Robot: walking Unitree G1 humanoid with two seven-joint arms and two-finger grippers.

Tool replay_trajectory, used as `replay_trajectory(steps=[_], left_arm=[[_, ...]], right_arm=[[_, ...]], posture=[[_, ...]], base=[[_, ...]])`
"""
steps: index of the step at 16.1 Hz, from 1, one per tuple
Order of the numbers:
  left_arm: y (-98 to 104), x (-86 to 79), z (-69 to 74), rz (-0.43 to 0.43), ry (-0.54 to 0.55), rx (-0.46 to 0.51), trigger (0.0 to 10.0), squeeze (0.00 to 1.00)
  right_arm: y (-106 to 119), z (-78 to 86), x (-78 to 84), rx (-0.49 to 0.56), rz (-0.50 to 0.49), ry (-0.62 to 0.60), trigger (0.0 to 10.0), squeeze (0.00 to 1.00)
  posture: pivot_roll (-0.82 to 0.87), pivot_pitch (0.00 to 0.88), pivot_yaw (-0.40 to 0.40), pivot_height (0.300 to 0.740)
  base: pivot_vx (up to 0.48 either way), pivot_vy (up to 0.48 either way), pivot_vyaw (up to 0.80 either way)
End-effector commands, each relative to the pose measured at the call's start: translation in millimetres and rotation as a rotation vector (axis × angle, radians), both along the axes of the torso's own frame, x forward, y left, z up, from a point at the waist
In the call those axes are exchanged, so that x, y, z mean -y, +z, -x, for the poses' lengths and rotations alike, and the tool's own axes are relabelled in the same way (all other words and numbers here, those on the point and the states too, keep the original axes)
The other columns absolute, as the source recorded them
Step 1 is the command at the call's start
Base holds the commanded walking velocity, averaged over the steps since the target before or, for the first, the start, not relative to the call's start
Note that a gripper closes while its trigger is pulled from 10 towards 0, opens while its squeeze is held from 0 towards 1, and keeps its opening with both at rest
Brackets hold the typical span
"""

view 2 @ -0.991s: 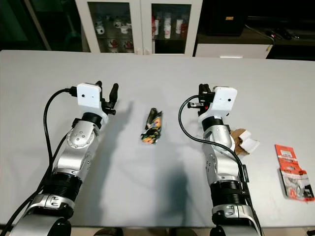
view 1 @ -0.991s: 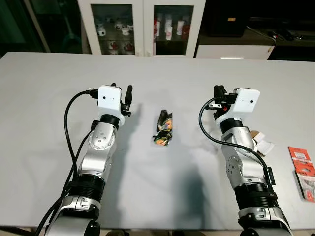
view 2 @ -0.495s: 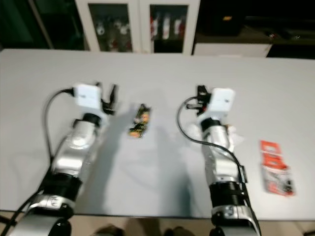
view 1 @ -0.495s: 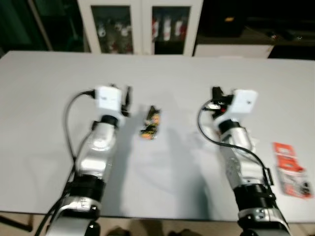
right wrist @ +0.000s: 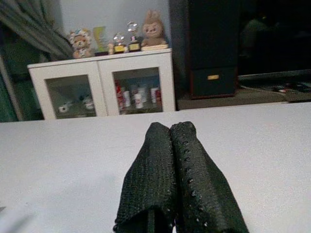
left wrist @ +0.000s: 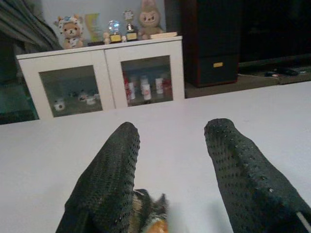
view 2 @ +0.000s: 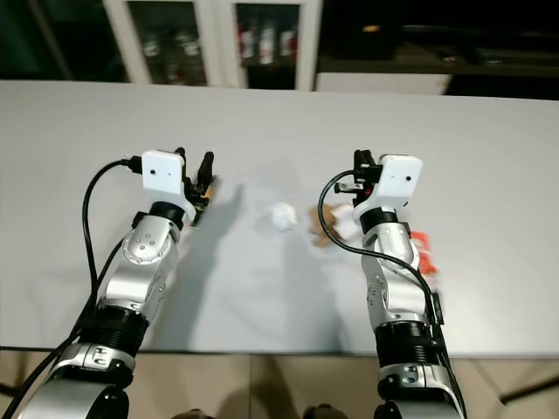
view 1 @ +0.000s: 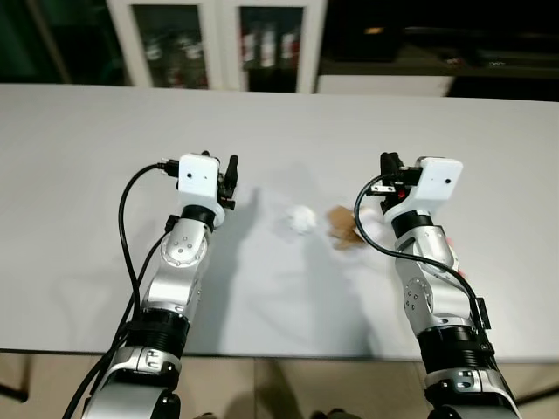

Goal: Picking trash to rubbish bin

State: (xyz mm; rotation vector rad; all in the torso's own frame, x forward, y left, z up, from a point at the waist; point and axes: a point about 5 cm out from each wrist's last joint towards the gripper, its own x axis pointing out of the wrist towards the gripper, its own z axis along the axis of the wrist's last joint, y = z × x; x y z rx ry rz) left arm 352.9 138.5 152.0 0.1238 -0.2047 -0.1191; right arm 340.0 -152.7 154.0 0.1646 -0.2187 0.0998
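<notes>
Both arms raised over the white surface (view 1: 105, 140).
The left gripper (left wrist: 170, 170) is spread and empty; the right gripper (right wrist: 177, 179) is clenched empty. A crumpled white paper ball (view 1: 301, 219) lies between them.

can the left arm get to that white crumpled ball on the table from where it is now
Probably yes. The left pincer is open, and bare table lies between it and the paper ball, with nothing in the way.
</notes>
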Motion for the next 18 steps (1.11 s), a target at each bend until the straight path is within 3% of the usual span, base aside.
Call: replay_trajectory(steps=[1,3,5,12,16,17,18], left_arm=[[-2,-5.5,-0.8,0.007,0.016,-0.015,10.0,0.0],[-9,-12.1,-5.4,-0.013,0.06,-0.06,10.0,0.0],[-11,-16.7,-9.6,-0.066,0.079,-0.08,10.0,1.0],[-8,-15.7,-24.5,-0.083,0.073,-0.122,10.0,1.0],[1,-16.0,-38.0,-0.025,0.072,-0.173,10.0,1.0],[4,-15.4,-40.2,-0.045,0.072,-0.168,10.0,0.0],[10,-16.3,-44.2,-0.064,0.085,-0.171,10.0,0.0]], right_arm=[[2,0.2,-5.2,0.006,-0.001,0.018,10.0,0.0],[2,0.0,-5.4,0.003,0.0,0.02,10.0,0.0],[1,0.4,-4.6,0.001,0.0,0.019,10.0,0.0],[1,1.0,-1.7,-0.002,0.005,0.015,10.0,0.0],[1,3.2,-1.3,-0.002,0.006,0.014,10.0,0.0],[1,4.3,-0.8,-0.004,0.007,0.013,10.0,0.0],[0,5.9,0.2,-0.008,0.01,0.011,10.0,0.0]], posture=[[-0.04,0.063,-0.012,0.74],[-0.05,0.071,-0.017,0.74],[-0.05,0.077,-0.017,0.74],[-0.06,0.089,-0.024,0.74],[-0.07,0.099,-0.026,0.74],[-0.07,0.105,-0.027,0.74],[-0.08,0.111,-0.028,0.74]], base=[[0.0,0.0,0.0],[0.0,0.0,0.0],[0.0,0.0,0.0],[0.0,0.0,0.0],[0.0,0.0,0.0],[0.0,0.0,0.0],[0.0,0.0,0.0]])
